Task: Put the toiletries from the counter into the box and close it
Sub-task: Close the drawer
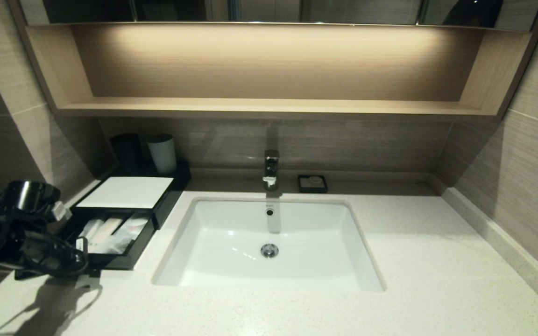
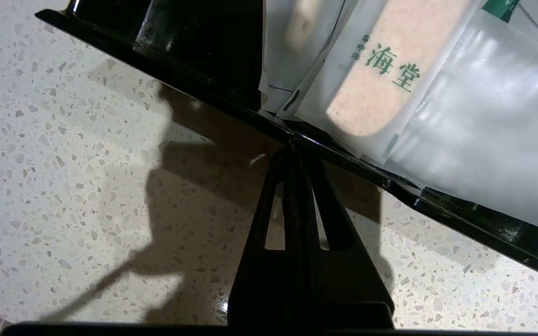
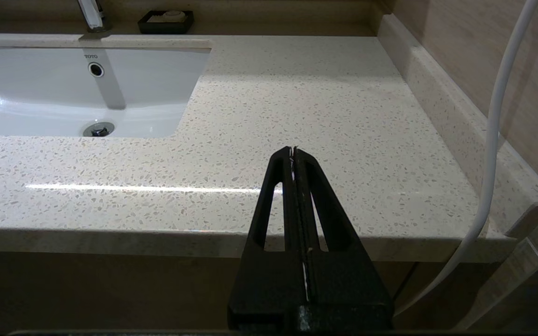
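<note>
Down at the lower left of the head view, the left pincer (image 2: 292, 144) sat with its fingers pressed flat together, holding nothing, tips right against the black front edge of the drawer (image 1: 119, 261). That drawer was pulled out of the box (image 1: 126, 192), which sat on the counter (image 1: 437, 280) left of the sink (image 1: 269, 242). The toiletries (image 1: 110, 233) were lying inside the open drawer, wrappers overlapping, one with green print showing (image 2: 381, 70) just past the rim.

The right pincer (image 3: 293, 151) didn't show in the head view; its own camera had it off the front edge of the counter, right of the sink, fingers also pinched tight on nothing.

Further back: faucet (image 1: 271, 169) and soap dish (image 1: 312, 183) behind the sink, black cup (image 1: 126, 151) and white cup (image 1: 162, 153) behind the box, wooden shelf (image 1: 269, 108) up top.
</note>
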